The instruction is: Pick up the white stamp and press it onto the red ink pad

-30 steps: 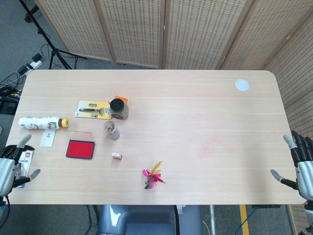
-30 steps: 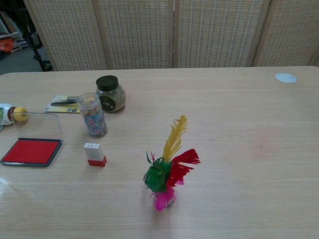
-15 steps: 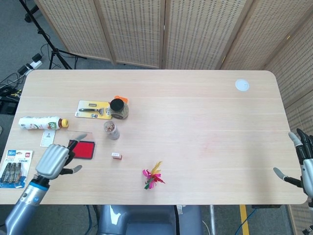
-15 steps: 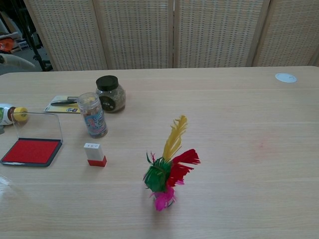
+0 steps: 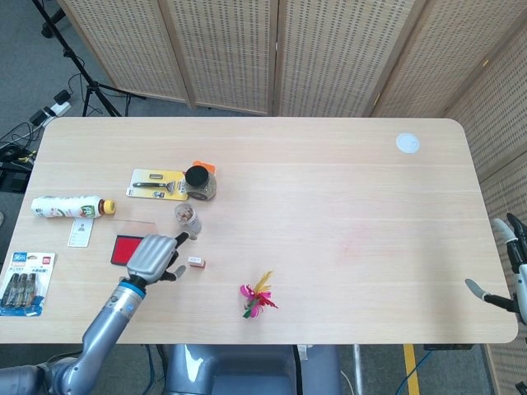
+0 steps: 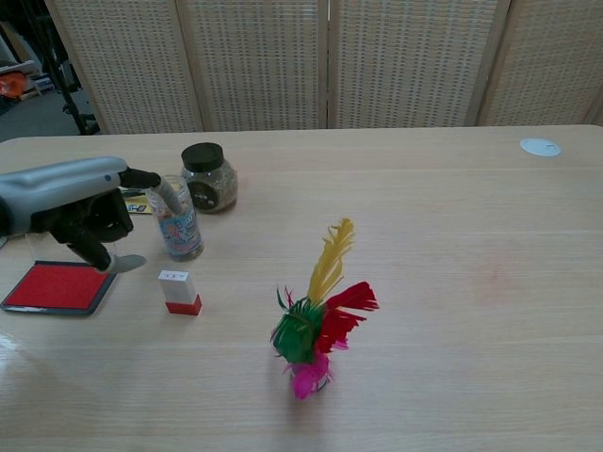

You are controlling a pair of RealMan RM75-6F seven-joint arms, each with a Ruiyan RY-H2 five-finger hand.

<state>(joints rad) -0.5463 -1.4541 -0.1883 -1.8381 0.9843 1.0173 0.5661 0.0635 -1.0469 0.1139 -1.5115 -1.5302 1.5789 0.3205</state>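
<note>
The white stamp (image 5: 195,262) (image 6: 178,291), a small white block with a red base, stands upright on the table. The red ink pad (image 5: 125,248) (image 6: 55,286) lies open to its left, partly covered by my left hand in the head view. My left hand (image 5: 154,255) (image 6: 80,205) hovers above the pad's right edge, just left of the stamp, fingers apart and holding nothing. My right hand (image 5: 511,265) hangs off the table's right edge, fingers spread, empty.
A small clear jar (image 6: 175,217) and a dark-lidded jar (image 6: 208,176) stand behind the stamp. A feather shuttlecock (image 6: 316,315) sits to its right. A carded razor (image 5: 156,184), a bottle (image 5: 66,206) and a battery pack (image 5: 28,272) lie at the left.
My left hand has swept rightward from the table's left edge, over the ink pad, to beside the stamp. My right hand drifted slightly outward. The stamp has not moved.
</note>
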